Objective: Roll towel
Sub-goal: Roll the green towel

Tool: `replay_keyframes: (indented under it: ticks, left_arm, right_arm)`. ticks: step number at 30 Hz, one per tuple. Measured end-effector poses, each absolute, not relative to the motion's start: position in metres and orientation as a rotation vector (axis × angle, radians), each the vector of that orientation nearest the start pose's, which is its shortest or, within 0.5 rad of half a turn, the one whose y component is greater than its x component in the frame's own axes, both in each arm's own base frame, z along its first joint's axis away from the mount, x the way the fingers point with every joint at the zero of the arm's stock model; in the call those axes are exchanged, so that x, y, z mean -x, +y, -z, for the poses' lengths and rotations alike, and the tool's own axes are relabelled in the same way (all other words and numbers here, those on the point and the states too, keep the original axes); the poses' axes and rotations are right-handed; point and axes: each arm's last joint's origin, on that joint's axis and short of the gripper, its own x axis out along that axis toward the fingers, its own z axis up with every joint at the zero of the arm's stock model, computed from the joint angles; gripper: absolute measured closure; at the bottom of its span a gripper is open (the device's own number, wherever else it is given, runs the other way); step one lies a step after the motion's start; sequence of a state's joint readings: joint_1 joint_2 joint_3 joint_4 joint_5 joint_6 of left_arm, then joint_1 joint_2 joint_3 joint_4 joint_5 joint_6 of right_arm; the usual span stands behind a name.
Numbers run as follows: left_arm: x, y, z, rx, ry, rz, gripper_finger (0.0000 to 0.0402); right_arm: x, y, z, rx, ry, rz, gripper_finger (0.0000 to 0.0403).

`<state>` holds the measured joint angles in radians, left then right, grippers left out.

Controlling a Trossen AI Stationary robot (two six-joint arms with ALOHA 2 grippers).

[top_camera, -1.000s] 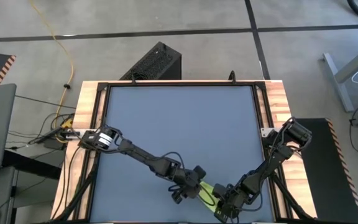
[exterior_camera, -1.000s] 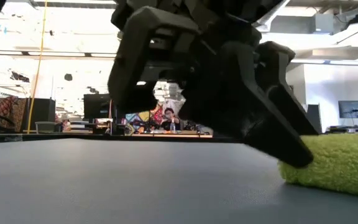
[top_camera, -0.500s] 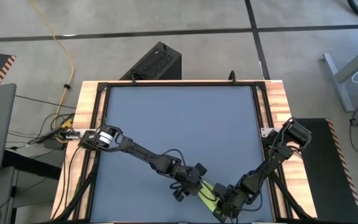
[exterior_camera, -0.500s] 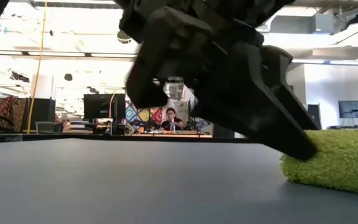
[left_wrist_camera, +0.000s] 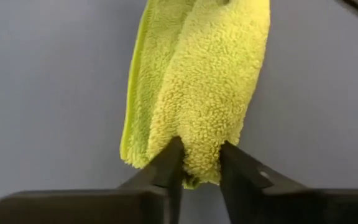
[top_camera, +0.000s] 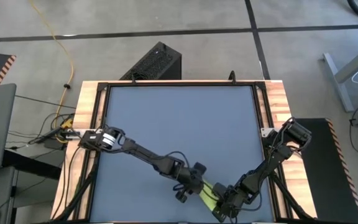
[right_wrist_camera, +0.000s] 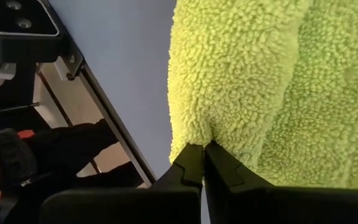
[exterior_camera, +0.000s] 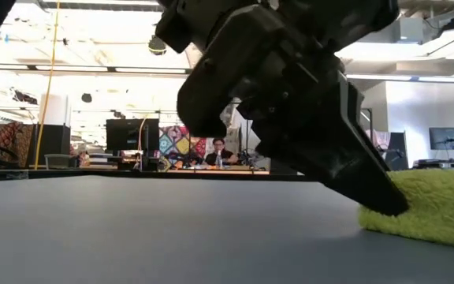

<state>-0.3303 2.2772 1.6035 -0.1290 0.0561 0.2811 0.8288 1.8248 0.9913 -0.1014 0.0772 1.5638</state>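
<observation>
Both pincers at the towel [left_wrist_camera: 197, 93] ends — left pincer [left_wrist_camera: 199, 163] closing, right pincer [right_wrist_camera: 202, 163] pinching — folded strip on worktop [top_camera: 166, 124], rolling not yet begun.

floor: grey concrete [top_camera: 185, 18] | yellow cable [top_camera: 59, 43] | black vented box

You have bare mat [top_camera: 179, 124] across the far and middle table; both arms crowd the towel [top_camera: 207, 191] at the near edge.
</observation>
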Motion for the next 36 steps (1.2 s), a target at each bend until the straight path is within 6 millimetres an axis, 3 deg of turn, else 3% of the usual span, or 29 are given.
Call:
replay_keyframes:
  ticks: [5,18,26,36]
  left_arm:
    - [-0.46,-0.149,-0.126,-0.24,0.816,0.492,0.039]
    - [-0.467,-0.124,-0.138,0.3,0.984,0.655,0.04]
    - [-0.469,-0.118,-0.145,0.386,1.02,0.672,0.0401]
    - [-0.465,-0.118,-0.141,0.385,1.087,0.609,0.0401]
  right_arm:
    - [-0.24,0.258,-0.14,-1.009,1.145,0.135,0.0382]
    - [-0.236,0.254,-0.153,-1.022,1.17,0.139,0.0382]
    - [-0.23,0.244,-0.172,-0.873,1.153,0.069,0.0365]
    - [-0.23,0.232,-0.167,-0.844,1.221,0.153,0.03]
